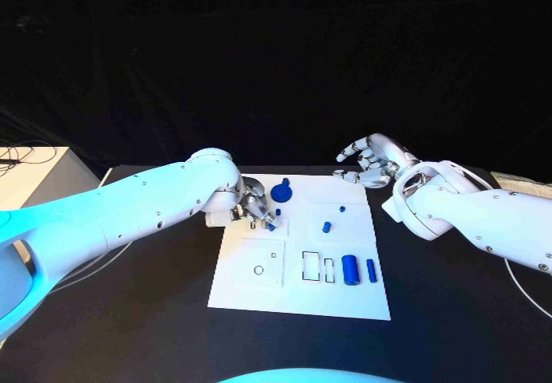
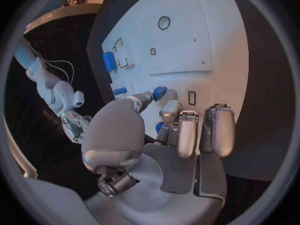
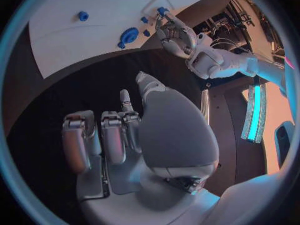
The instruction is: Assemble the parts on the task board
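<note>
Covering the board's (image 1: 301, 299) upper left corner in the head view, the left hand (image 1: 255, 206) hides whatever lies under its palm; its fingers (image 1: 267, 215) come together on a small blue peg (image 1: 271, 227) at the board's left middle. From the left wrist the same peg (image 2: 159, 92) shows as a blue tip between thumb and a finger, its lower end cut off behind the fingers, so its exact tilt is hard to read; it seems to stand nearly upright on the white plate.

Just right of that hand sits a round blue disc (image 1: 281, 191) near the board's top edge. A short peg (image 1: 341, 211) and a stubby piece (image 1: 327, 227) lie at centre right, too small to make out in shape. Low on the board a thick cylinder (image 1: 351, 270) and a thin rod (image 1: 372, 270) lie side by side, both with long axes running up and down the frame, next to an outlined rectangular slot (image 1: 312, 266).

At upper right, the right hand (image 1: 370, 163) hovers off the board over the black counter (image 1: 460, 319), fingers apart and loosely curled, holding nothing; the right wrist view shows its palm (image 3: 169, 130) likewise bare.
</note>
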You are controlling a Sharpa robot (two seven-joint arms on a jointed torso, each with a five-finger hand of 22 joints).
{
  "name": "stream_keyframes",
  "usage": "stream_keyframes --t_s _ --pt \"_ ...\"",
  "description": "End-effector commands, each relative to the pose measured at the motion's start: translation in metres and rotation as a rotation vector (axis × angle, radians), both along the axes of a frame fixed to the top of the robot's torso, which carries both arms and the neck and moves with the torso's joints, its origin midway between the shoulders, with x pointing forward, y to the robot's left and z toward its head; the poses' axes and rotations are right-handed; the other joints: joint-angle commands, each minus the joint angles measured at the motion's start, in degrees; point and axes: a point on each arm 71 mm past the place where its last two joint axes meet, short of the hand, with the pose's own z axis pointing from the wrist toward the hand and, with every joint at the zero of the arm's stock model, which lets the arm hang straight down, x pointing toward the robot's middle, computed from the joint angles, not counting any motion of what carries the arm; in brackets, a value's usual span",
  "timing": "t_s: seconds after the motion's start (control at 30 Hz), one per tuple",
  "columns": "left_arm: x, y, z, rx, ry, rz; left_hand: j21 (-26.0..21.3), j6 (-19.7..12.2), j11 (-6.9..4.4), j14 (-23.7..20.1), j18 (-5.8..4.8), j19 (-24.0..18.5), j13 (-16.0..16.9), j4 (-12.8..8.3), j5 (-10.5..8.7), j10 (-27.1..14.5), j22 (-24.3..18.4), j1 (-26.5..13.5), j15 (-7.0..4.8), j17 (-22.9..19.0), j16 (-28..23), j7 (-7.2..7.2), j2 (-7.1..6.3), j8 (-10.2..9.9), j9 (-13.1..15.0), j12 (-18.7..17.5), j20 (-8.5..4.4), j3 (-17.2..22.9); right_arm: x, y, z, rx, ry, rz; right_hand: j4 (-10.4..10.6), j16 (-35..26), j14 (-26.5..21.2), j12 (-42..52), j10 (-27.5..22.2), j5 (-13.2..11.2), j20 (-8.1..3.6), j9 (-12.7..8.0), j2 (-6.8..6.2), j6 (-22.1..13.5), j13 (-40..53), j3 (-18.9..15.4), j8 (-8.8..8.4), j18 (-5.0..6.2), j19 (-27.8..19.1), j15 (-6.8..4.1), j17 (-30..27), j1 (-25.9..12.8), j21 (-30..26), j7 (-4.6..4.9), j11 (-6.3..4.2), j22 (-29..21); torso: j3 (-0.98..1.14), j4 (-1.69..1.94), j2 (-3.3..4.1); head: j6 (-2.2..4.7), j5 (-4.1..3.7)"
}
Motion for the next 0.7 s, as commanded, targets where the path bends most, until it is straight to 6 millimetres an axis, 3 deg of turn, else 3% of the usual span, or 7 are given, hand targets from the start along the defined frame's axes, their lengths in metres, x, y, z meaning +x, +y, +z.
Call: stream_keyframes --t_s 0.03,0.17,0.7 --pt "-0.0012 -0.0019 0.0001 -0.002 0.013 -0.01 -0.23 0.22 -0.01 5.4 -0.72 -0.31 -0.03 0.03 -0.14 -0.36 0.76 0.57 -0.34 13.14 -0.35 -0.35 0.0 0.29 0.07 -0.23 -0.22 0.37 -0.0002 0.0017 -0.0009 -0.016 0.002 0.013 0.37 0.08 5.8 0.13 2.73 0.12 0.42 -0.05 0.02 -0.42 11.89 0.09 -0.13 -0.82 6.0 0.4 14.34 -0.38 0.27 0.16 0.38 15.08 0.04 -0.04 0.0 -0.12 0.12" --pt "-0.0011 -0.0018 0.0003 -0.005 0.011 -0.008 -0.26 0.1 -0.13 5.38 -0.7 -0.36 -0.09 -0.4 -0.13 -0.38 0.71 1.21 -0.45 13.13 -0.37 -0.47 0.36 0.54 0.41 -0.28 -0.3 1.34 -0.0001 0.0019 -0.0015 -0.018 0.003 0.013 0.37 0.08 5.8 0.13 2.73 0.12 0.42 -0.05 0.02 -0.42 11.89 0.09 -0.13 -0.82 6.0 0.4 14.34 -0.38 0.27 0.16 0.38 15.08 0.05 -0.06 0.0 -0.13 0.12" --pt "-0.003 -0.0044 0.0002 -0.033 0.033 -0.009 -0.39 -0.34 -0.65 5.41 -0.66 -0.53 -0.58 -5.67 -0.11 -0.6 0.59 4.75 -0.92 13.22 -0.37 -0.96 1.16 1.37 1.89 -0.72 -0.76 9.13 -0.0001 0.0026 -0.0039 -0.023 0.008 0.013 0.34 0.08 5.8 0.12 2.73 0.09 0.44 -0.06 0.13 -0.47 11.88 0.17 -0.11 -0.82 6.0 0.42 14.33 -0.49 0.27 0.17 0.39 15.08 0.07 -0.06 -0.01 -0.16 0.07"
